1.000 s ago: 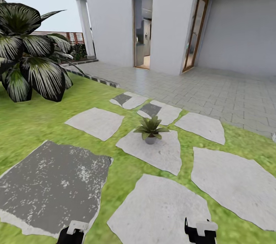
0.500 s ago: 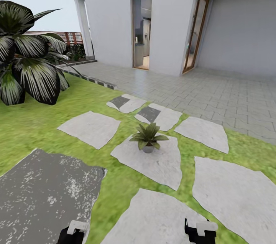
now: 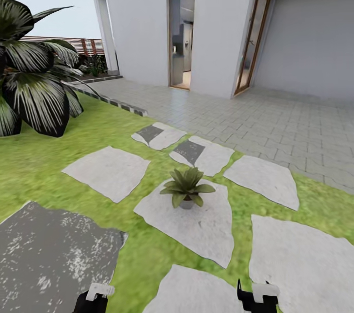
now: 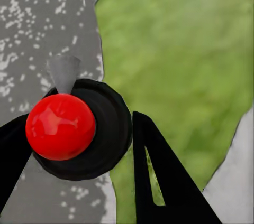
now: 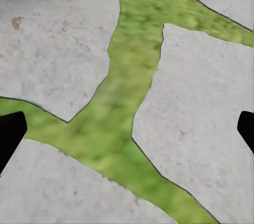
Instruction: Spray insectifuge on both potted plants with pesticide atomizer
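One potted plant (image 3: 186, 190), a small rosette of pointed green leaves in a grey pot, stands on a pale stepping stone (image 3: 196, 224) in the garden lawn ahead of me. No whitish specks show on its leaves. My left gripper (image 3: 93, 298) is at the bottom edge of the head view. In the left wrist view, the left gripper (image 4: 79, 118) holds a round dark thing with a red knob (image 4: 61, 126) and a grey spout between its fingers. This appears to be the pesticide atomizer seen end-on. My right gripper (image 3: 255, 296) (image 5: 127, 123) is open and empty over stones and grass.
A big dark palm-like shrub (image 3: 34, 86) stands at the left. A dark weathered slab (image 3: 49, 254) lies at the near left. Beyond the stepping stones are a tiled terrace (image 3: 275, 121), the white house with an open doorway (image 3: 182, 37) and a slatted fence (image 3: 73, 45).
The whole head view has shifted: the camera has come closer, so the potted plant sits lower and larger and the shrub has slid left. Both grippers keep their places in the picture.
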